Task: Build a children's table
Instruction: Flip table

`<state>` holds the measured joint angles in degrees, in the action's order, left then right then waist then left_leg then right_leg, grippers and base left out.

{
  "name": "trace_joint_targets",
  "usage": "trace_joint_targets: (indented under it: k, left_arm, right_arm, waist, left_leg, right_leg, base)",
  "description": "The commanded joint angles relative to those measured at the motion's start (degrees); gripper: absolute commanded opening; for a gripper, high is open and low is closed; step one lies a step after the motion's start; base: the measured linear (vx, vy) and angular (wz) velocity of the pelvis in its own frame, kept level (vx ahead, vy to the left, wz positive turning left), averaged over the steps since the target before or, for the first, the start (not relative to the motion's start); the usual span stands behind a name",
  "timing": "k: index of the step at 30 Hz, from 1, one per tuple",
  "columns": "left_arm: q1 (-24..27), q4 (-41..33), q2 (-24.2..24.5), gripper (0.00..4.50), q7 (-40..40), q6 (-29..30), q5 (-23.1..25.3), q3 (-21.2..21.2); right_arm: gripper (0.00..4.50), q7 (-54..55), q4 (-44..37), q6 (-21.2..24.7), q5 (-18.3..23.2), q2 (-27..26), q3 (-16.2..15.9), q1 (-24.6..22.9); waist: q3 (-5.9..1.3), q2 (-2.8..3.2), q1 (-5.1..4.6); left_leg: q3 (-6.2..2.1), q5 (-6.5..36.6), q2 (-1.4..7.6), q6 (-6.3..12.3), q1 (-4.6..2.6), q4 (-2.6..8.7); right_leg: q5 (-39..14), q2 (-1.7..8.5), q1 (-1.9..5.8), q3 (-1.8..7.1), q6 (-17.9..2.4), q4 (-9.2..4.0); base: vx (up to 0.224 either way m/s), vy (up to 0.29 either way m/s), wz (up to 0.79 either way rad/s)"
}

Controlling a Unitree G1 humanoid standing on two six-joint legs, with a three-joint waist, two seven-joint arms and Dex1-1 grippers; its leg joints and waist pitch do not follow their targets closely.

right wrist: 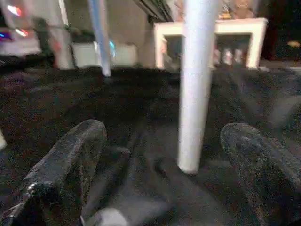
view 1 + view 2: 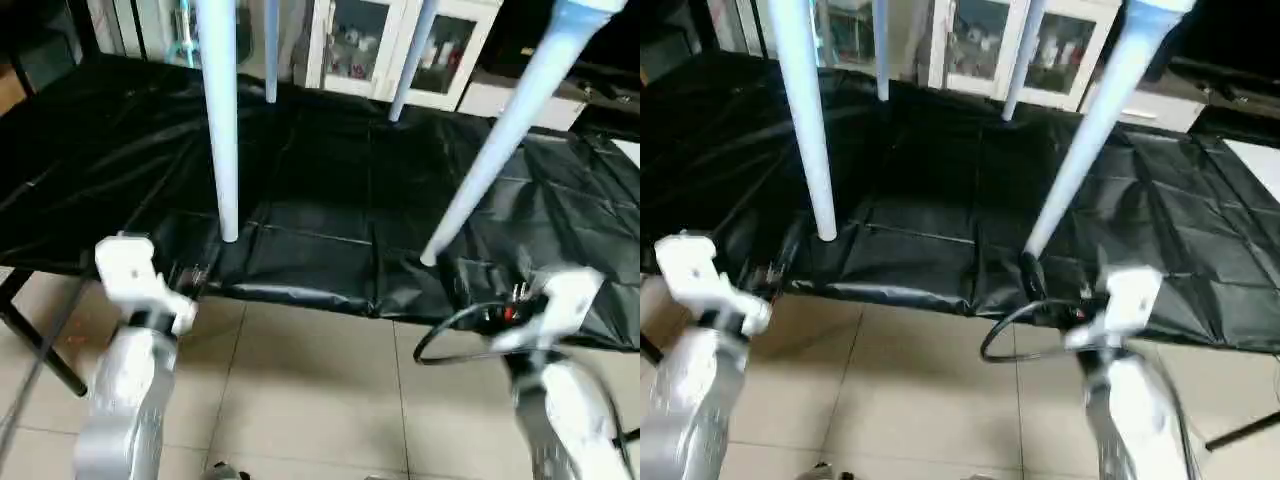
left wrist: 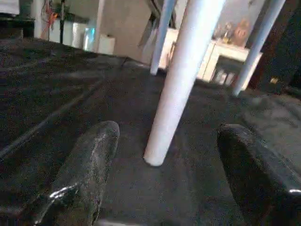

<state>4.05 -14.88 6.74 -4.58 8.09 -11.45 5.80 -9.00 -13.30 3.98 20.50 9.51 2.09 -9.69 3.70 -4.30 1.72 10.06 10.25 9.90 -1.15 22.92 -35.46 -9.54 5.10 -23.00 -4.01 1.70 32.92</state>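
The children's table stands on its four legs on the black-covered table, with the near-left leg point(image 2: 222, 150) and near-right leg point(image 2: 495, 150) close to its edge. My left tool point(image 3: 160, 188) and right tool point(image 1: 164, 183) are spread wide, empty, each facing a leg. A careless bump could, I think, tip it off the edge.

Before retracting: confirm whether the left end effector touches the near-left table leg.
Apart. The left wrist view shows the leg standing beyond the open left end effector, black cover visible between them.

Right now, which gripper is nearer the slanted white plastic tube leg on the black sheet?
Right. The right gripper faces that leg's foot; the left gripper faces the upright leg.
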Motion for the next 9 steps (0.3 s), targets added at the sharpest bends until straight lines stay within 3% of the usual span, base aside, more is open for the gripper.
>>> trace_joint_targets:
  k: [1, 2, 3, 4, 5, 6, 7, 8, 9]
  left_arm:
    - [0.1, -1.1, 0.3, 3.73, 0.7, 0.4, 1.3, -1.7]
    - [0.1, -1.1, 0.3, 3.73, 1.2, 1.0, 0.6, -1.8]
    - [0.1, -1.2, 0.4, 3.73, 1.5, 1.4, 0.6, -1.8]
    - [-0.2, -0.8, 0.6, 3.73, 1.5, 1.0, 1.1, -1.8]
    - [-0.5, -0.8, 1.0, 3.73, 1.3, 0.8, 2.9, -2.1]
    - [-0.7, -0.8, 1.2, 3.73, 1.2, 0.7, 3.7, -2.2]
    - [-1.0, -0.9, 1.5, 3.73, 1.0, 0.8, 4.9, -2.5]
    - [-1.0, -0.9, 1.5, 3.73, 1.0, 0.8, 4.9, -2.5]
    - [-1.1, -1.0, 1.5, 3.73, 1.1, 0.9, 5.3, -2.6]
  right_arm:
    - [4.32, 2.0, 0.7, 1.6, -2.4, 0.0, 1.6, 0.8]
    - [4.32, 2.5, 1.4, 1.0, -5.2, 0.4, 1.1, 1.7]
    - [4.32, 2.8, 1.5, 0.9, -6.3, 0.7, 0.9, 2.0]
    - [4.32, 2.7, 2.2, 1.0, -7.0, 1.2, 0.6, 2.7]
    - [4.32, 2.8, 2.5, 1.0, -7.4, 1.7, 0.4, 3.4]
    - [4.32, 2.9, 2.7, 1.0, -7.5, 1.9, 0.3, 3.7]
    - [4.32, 3.2, 2.8, 0.9, -7.8, 2.1, 0.3, 4.2]
    - [4.32, 3.2, 2.8, 0.9, -7.8, 2.1, 0.3, 4.2]
    - [4.32, 3.3, 2.8, 1.1, -7.7, 2.2, 0.3, 4.4]
  waist:
    - [-1.87, 1.45, -0.94]
    - [-1.88, 1.36, -0.99]
    - [-1.70, 1.64, -0.91]
    - [-1.52, 1.13, -0.90]
    - [-1.34, 1.18, -0.79]
    - [-1.27, 0.69, -0.80]
    - [-1.27, 1.38, 0.85]
    - [-1.54, -0.06, 3.73]
    - [-1.43, -1.48, 3.82]
  left_leg:
    - [-3.51, 45.1, 3.63, -8.20, -2.05, 7.83]
    - [-3.78, 47.7, 4.04, -8.74, -1.21, 9.00]
    - [-3.55, 49.0, 4.06, -9.16, -1.09, 9.62]
    - [-2.63, 50.5, 4.03, -9.15, -1.07, 10.21]
    - [-1.63, 50.9, 3.84, -9.00, -1.05, 10.64]
    - [-1.18, 50.5, 3.86, -8.86, -0.73, 11.04]
    - [0.64, 50.9, 4.30, -8.96, 1.72, 14.00]
    - [3.26, 45.8, 4.85, -7.13, 2.91, 14.64]
    - [4.08, 40.3, 3.56, -7.37, -0.77, 10.68]
  right_leg:
    - [-34.5, 1.70, 0.70, 0.23, -1.1, -5.27]
    - [-31.2, 1.63, 1.84, 0.24, -1.8, -3.64]
    - [-30.5, 1.40, 1.84, 0.10, -2.2, -3.37]
    - [-30.6, 0.87, 1.62, -0.19, -2.7, -2.88]
    - [-32.5, 0.42, 1.49, -0.56, -2.6, -2.53]
    - [-33.8, 0.18, 1.75, -0.79, -2.3, -2.13]
    - [-30.5, -0.75, 4.37, -0.83, -2.6, 3.81]
    - [-25.8, -0.80, 5.11, 2.14, -1.5, 9.19]
    - [-36.3, 0.34, -0.05, 4.21, 0.3, 3.49]
  base:
    - [0.000, 0.000, 0.00]
    - [0.000, 0.000, 0.00]
    - [0.000, 0.000, 0.00]
    - [-0.064, 0.018, -0.01]
    - [-0.074, -0.011, 0.07]
    - [-0.074, -0.011, 0.07]
    - [-0.104, -0.042, 0.11]
    - [-0.049, -0.120, 0.24]
    - [-0.049, -0.120, 0.24]
